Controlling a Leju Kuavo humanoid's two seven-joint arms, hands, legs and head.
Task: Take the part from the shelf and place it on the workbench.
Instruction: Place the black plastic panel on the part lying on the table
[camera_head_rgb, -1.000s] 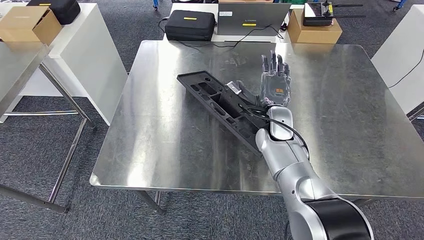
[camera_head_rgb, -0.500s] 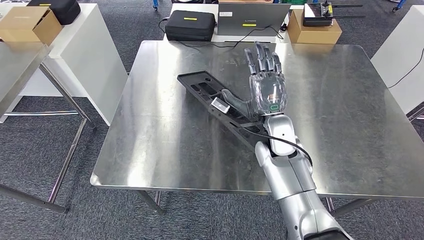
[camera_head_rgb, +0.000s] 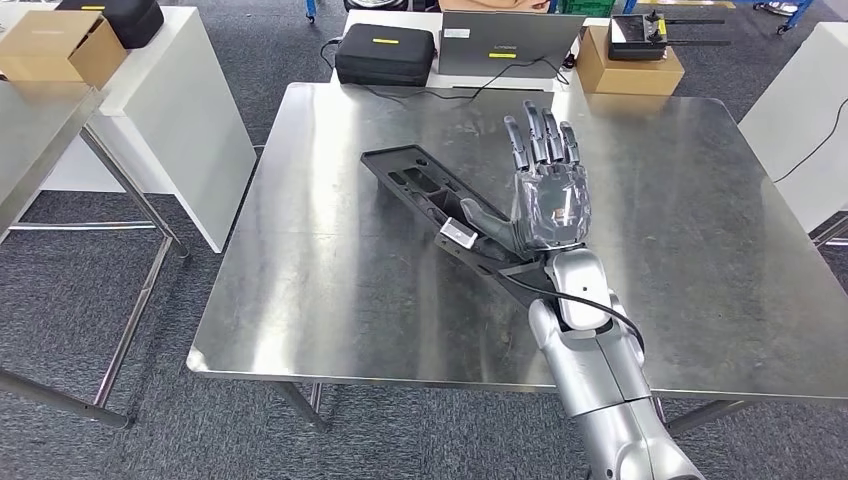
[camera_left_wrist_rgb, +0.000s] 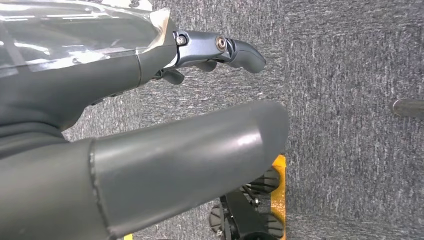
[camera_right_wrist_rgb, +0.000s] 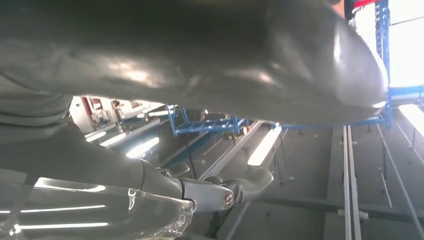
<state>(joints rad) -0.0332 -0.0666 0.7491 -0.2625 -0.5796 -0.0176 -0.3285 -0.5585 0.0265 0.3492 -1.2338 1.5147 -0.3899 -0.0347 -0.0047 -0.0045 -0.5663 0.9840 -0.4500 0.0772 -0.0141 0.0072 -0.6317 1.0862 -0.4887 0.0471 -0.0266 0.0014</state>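
Observation:
The long black moulded part lies flat and slantwise on the steel workbench, its nearer end hidden under my right forearm. My right hand is raised beside the part with fingers straight and spread, thumb out to the side, and nothing in it. In the right wrist view the same hand points up toward ceiling lights, holding nothing. My left hand hangs over grey carpet with its fingers apart and holds nothing.
Behind the workbench stand a black case, a grey laptop and a cardboard box, with cables trailing onto the bench. A white table and another steel table stand at the left, and a white surface stands at the right.
My right hand has come up higher beside the part and drawn back toward me, fingers still straight. The part stays where it lay. The camera shifted slightly.

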